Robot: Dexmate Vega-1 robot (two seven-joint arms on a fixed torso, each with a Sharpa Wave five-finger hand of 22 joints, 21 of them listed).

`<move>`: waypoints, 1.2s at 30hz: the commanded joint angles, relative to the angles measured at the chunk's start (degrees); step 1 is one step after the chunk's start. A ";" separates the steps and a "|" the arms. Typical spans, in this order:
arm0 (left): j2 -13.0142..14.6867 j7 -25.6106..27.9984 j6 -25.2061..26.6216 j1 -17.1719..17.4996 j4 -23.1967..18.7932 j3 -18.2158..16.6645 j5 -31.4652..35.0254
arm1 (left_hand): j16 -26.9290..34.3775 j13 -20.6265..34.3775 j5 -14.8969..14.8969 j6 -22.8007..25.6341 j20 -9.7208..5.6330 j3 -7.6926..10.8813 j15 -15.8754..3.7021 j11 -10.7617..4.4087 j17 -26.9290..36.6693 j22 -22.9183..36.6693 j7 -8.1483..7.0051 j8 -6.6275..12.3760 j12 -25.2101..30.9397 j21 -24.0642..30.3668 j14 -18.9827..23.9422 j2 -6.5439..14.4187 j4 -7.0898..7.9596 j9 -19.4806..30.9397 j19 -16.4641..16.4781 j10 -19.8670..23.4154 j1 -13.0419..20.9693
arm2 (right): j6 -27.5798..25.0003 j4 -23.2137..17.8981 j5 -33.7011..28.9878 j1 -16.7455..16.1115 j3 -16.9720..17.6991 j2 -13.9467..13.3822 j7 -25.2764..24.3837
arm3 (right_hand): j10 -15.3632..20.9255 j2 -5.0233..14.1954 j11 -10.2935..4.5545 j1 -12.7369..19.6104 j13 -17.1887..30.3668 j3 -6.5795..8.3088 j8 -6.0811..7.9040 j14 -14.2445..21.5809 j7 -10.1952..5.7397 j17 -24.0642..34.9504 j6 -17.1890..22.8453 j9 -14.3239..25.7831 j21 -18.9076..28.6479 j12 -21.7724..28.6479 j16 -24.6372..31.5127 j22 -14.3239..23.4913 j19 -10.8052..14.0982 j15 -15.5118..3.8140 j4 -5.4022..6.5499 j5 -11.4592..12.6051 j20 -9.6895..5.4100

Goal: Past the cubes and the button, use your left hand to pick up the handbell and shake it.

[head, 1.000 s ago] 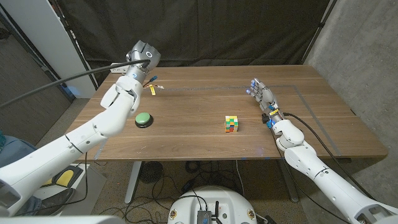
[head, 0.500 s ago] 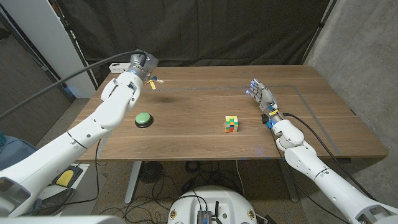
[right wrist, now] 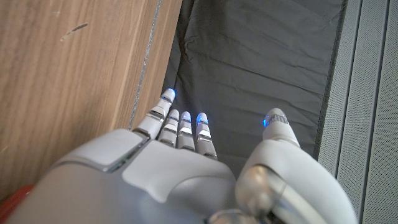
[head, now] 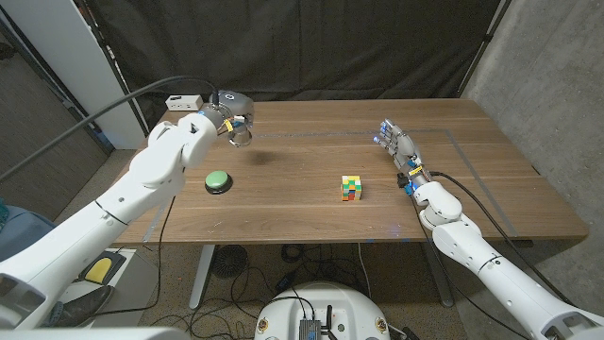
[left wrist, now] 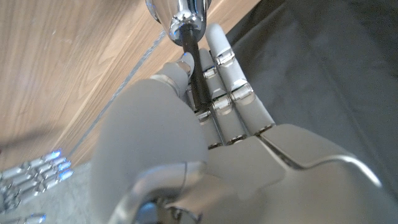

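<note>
Wooden brown bench (head: pixel 311 203) underneath, and the left hand (head: pixel 225 113) is up over its far left corner, grasping the shiny silver handbell (head: pixel 241 136) by its black handle. Right hand (head: pixel 400 151) stands released, fingers apart. Multicoloured cube (head: pixel 351 188) mid-bench, round green button (head: pixel 218 180) nearer left.

— What was there besides the work itself?

— A wooden table (head: pixel 311 212), with a thin pale line (head: pixel 311 135) drawn across its far half. A small white box (head: pixel 183 101) sat at the table's far left corner.

— And behind it?

— A black curtain (head: pixel 311 47) hung along the back, creased. A grey wall (head: pixel 547 85) stood on the right.

— The floor?

— Loose cables (head: pixel 283 260) lay under the table, and something yellow (head: pixel 97 271) sat low on the left; I couldn't tell what.
</note>
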 commanded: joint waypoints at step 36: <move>-17.64 4.40 -41.60 -6.70 32.68 4.04 -85.38 | 1.07 1.26 0.30 0.65 0.74 0.79 -5.49 0.63 0.91 0.13 0.89 0.76 -0.40 1.48 7.15 0.00 -0.51 -0.19 -0.14 1.13 1.22 | -0.07 -1.59 0.08 -1.68 1.44 -1.53 -0.85 | 0.57 0.17 -0.23 0.55 0.12 -0.27 0.00 0.38 0.08 0.29 0.58 0.25 -0.13 0.09 0.05 0.24 0.73 0.16 0.18 0.21 0.08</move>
